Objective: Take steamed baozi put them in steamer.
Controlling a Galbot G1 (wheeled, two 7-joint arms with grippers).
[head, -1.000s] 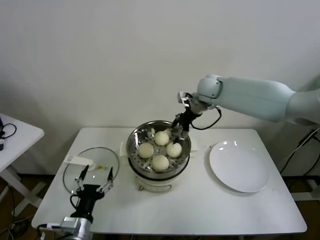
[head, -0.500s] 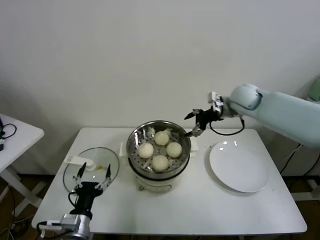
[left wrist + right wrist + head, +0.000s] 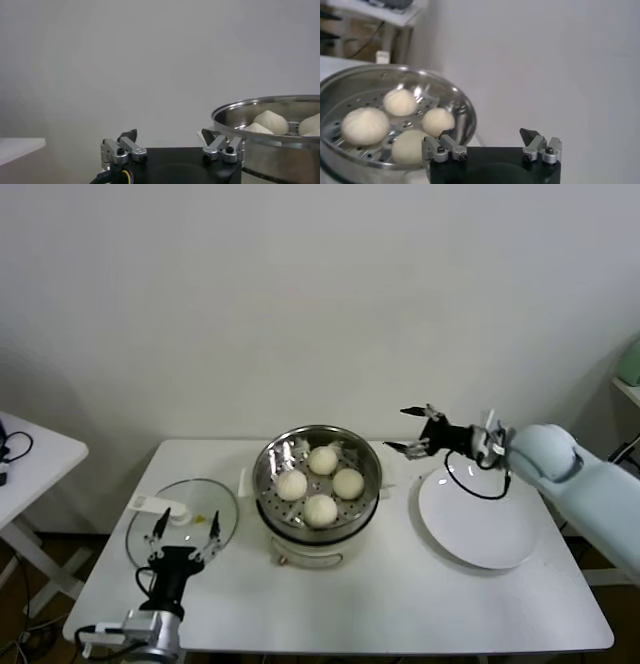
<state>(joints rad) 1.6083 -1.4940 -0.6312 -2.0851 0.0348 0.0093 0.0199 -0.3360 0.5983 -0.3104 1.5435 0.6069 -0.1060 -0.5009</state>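
White wall backs a white desk [image 3: 400, 604] where the steamer [image 3: 318, 529] holds all four steamed baozi [image 3: 320, 509] on its perforated tray, while the plate [image 3: 480, 519] to its right lies bare. The right claw [image 3: 418, 432] hangs spread and empty between steamer and plate, above the plate's far edge; the left claw [image 3: 185, 529] waits spread over the glass lid [image 3: 180, 519] at the desk's left. With loading apparently done, the sensible move is to draw the right arm away high enough to clear the steamer rim and plate.
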